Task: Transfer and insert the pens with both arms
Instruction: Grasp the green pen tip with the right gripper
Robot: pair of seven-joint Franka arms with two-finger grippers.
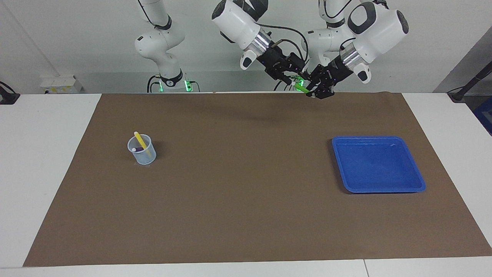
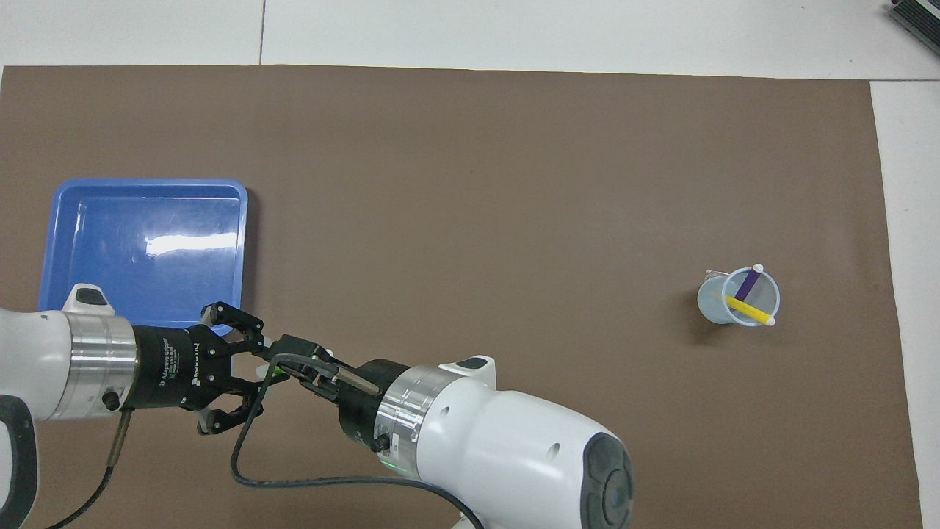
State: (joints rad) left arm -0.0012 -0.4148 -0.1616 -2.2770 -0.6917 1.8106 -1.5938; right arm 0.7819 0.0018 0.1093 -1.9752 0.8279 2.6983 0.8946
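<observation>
The green pen (image 1: 302, 88) hangs in the air between my two grippers, over the mat's edge nearest the robots; a sliver of it shows in the overhead view (image 2: 273, 375). My left gripper (image 2: 283, 367) is shut on its whitish cap end. My right gripper faces it with its fingers spread around the pen's other end. The yellow pen (image 1: 139, 140) (image 2: 747, 310) and the purple pen (image 1: 135, 149) (image 2: 749, 283) stand tilted in a small clear cup (image 1: 144, 154) (image 2: 738, 297) toward the right arm's end.
A blue tray (image 1: 378, 137) (image 2: 147, 184) with nothing in it lies on the brown mat (image 1: 246, 192) toward the left arm's end. White table shows around the mat.
</observation>
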